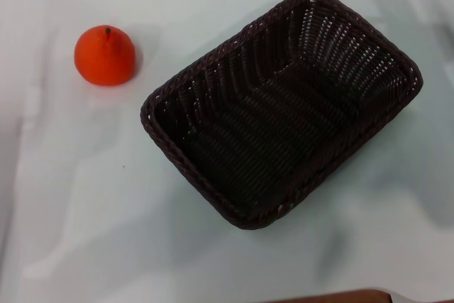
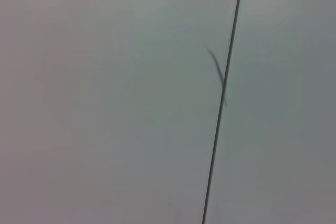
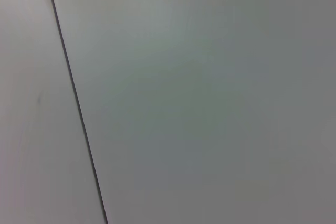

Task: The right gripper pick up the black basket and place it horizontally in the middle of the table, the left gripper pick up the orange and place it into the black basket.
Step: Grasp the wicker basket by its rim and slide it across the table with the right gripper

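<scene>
On my head view I log one large rectangular black woven wicker basket (image 1: 284,111), lying diagonally on the plain white glossy table (image 1: 85,196), open side up. One small round bright orange fruit (image 1: 105,55) with a dark stem stands upright left of the basket, near but apart. Neither gripper appears, so I cannot tell whether they are open or closed; both wrist views give only pale seamed surface.

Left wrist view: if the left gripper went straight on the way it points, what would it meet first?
Only a plain pale flat surface crossed by a thin dark seam; depth is unclear. The gripper itself shows in no view. The small round orange and large black woven basket are absent from that view.
</scene>
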### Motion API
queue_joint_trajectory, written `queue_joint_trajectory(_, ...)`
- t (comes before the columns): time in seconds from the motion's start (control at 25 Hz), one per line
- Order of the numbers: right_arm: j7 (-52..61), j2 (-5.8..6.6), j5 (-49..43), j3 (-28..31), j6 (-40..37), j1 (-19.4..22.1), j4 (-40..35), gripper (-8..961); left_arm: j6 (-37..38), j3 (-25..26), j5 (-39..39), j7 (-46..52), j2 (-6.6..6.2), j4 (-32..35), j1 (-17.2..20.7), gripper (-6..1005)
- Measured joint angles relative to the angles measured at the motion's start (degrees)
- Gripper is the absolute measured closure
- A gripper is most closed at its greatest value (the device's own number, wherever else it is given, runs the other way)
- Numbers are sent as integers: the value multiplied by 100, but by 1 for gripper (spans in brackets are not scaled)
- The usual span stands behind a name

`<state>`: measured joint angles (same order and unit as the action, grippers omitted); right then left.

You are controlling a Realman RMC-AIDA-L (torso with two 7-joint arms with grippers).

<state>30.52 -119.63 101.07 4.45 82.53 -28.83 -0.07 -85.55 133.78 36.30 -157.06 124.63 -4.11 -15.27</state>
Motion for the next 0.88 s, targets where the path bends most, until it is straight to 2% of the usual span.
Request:
queue_joint_trajectory(0.36, 170, 15, -1, -164, 10, -14, -25, 185, 37, 68, 0, 0, -10, -1, -42, 92)
queue_joint_trajectory(0.48, 517, 43, -2, -576, 9, -18, -270, 194, 43, 85, 0, 0, -17, -17, -52, 92)
queue_joint_trajectory(0.56, 1040, 44, -11, -1026, 2, 7, -657, 200, 43, 103, 0, 0, -18, -19, -52, 92)
queue_joint_trajectory(0.68, 2687, 58, -250, -1874, -249, 129, -1660, 209, 43, 151, 0, 0, -20, -27, -53, 92)
queue_joint_trajectory(0.88, 5652, 64, -1729, -2783, -464, 266, -3754, 224, 118, 158, 0, 0, -32, -37, -70, 92)
